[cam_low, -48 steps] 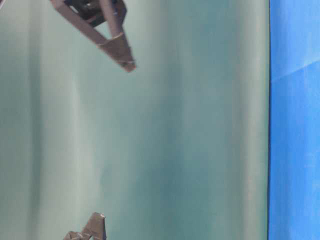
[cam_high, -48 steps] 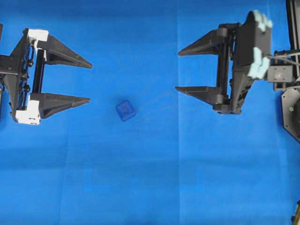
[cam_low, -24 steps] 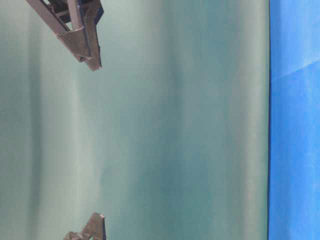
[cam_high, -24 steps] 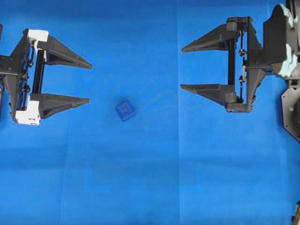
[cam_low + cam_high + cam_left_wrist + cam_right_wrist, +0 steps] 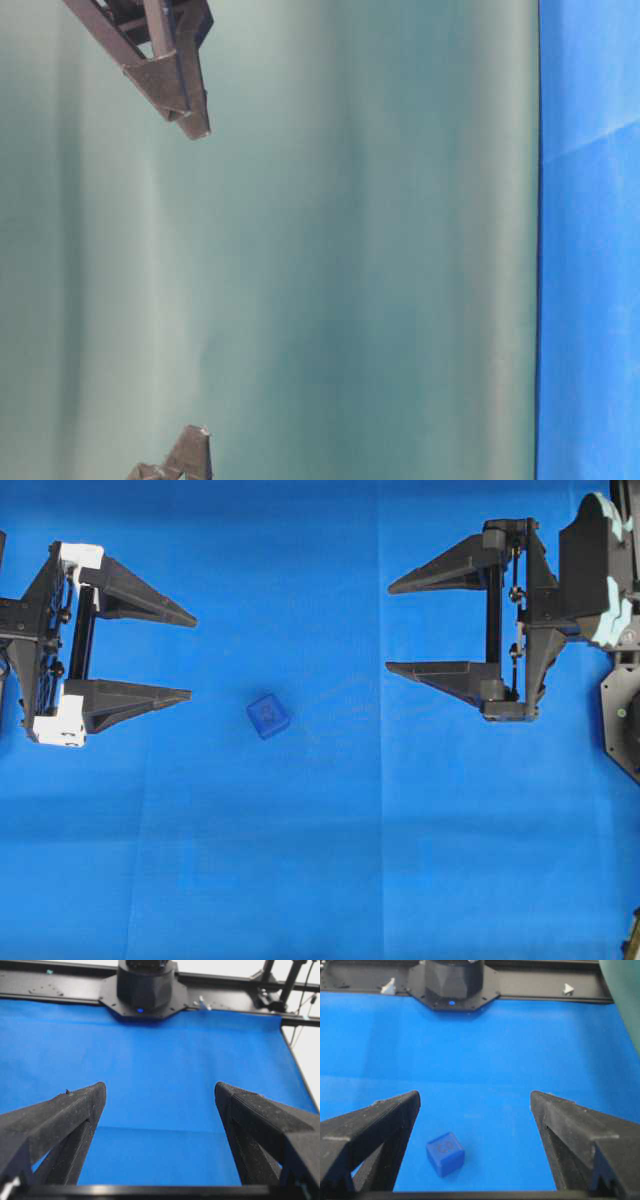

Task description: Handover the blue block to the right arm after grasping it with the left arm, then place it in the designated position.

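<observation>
Blue block (image 5: 268, 716) lies loose on the blue tablecloth (image 5: 330, 880), untouched, turned slightly askew. Left of the block, near but apart, the left arm's gripper (image 5: 192, 655) stands with fingers spread wide; well right of the block, the right arm's gripper (image 5: 390, 627) is likewise spread and empty. That skew could let the fingers catch a corner and nudge the block aside.

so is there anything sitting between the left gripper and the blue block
Nothing visible. In the overhead view the blue block lies alone on the blue cloth, to the right of the left gripper and a little nearer the camera's lower edge. Only bare cloth lies between them. The gripper's jaws are wide open and empty.
</observation>
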Motion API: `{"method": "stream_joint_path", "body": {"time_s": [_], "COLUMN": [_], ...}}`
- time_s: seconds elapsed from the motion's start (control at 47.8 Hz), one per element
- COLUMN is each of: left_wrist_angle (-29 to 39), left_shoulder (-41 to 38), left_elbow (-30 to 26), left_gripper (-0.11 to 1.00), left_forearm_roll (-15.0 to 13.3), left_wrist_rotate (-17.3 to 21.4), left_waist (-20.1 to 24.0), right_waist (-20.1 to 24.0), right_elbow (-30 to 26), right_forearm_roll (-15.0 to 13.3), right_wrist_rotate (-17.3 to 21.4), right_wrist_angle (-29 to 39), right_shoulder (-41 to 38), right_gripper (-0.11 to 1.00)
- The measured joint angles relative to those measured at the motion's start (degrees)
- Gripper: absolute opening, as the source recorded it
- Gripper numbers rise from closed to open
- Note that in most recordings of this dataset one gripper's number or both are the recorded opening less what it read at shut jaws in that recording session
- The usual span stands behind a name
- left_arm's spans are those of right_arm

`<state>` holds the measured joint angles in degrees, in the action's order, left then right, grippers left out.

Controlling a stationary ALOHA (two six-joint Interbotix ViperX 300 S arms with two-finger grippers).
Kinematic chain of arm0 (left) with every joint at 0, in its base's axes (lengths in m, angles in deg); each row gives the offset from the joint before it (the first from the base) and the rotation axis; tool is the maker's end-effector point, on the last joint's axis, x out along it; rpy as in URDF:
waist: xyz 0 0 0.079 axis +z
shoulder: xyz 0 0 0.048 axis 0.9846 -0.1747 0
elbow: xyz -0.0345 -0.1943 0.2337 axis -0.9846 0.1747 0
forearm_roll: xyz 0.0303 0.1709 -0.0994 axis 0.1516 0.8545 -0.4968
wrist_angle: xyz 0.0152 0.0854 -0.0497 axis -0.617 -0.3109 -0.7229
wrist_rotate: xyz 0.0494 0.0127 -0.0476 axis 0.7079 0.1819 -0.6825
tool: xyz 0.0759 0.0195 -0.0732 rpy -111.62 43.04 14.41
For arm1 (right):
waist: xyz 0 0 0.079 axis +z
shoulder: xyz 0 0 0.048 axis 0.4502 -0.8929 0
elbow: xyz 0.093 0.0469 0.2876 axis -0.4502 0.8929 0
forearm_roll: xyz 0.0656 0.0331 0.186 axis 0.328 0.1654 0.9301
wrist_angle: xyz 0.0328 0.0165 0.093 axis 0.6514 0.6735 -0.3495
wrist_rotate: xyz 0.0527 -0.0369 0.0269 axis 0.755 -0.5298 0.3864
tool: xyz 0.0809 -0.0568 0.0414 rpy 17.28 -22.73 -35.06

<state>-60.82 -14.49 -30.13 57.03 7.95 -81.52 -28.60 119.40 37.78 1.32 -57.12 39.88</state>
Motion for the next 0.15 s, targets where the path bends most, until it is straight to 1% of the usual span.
{"method": "stream_joint_path", "body": {"time_s": [0.147], "left_wrist_angle": [0.0], "left_shoulder": [0.0], "left_elbow": [-0.1], "left_gripper": [0.93], "left_forearm_roll": [0.0], "left_wrist_rotate": [-0.1], "left_waist": [0.0], "right_waist": [-0.1], "right_elbow": [0.0], "right_forearm_roll": [0.0], "right_wrist_rotate": [0.1], "right_wrist_angle": [-0.1], "right_shoulder": [0.0], "right_gripper": [0.89]}}
